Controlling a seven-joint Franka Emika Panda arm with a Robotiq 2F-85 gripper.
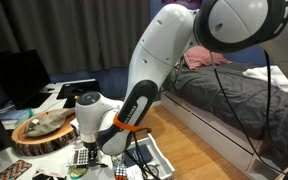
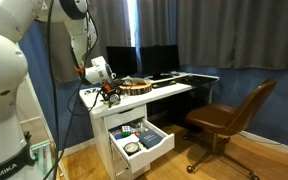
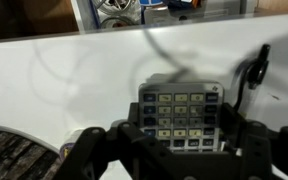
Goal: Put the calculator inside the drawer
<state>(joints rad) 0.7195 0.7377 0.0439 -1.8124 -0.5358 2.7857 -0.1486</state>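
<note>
The grey calculator [image 3: 181,112] is held in my gripper over the white desk, its rows of light keys facing up. My gripper [image 3: 180,135] straddles it from above, and its dark fingers sit against both long sides. In an exterior view the gripper [image 1: 88,150] is down at desk level, with the calculator [image 1: 82,157] held in it. It also shows low over the desk in an exterior view [image 2: 108,92]. The white drawer [image 2: 160,147] stands pulled out below the desk front, with small items in it. It also shows in an exterior view [image 1: 165,166].
A round wooden tray [image 1: 44,137] sits on the desk beside the gripper and also shows in an exterior view [image 2: 136,87]. A multicoloured puzzle cube [image 2: 127,130] lies in the drawer. A brown office chair [image 2: 229,117] stands at the desk, with dark monitors [image 2: 156,60] behind.
</note>
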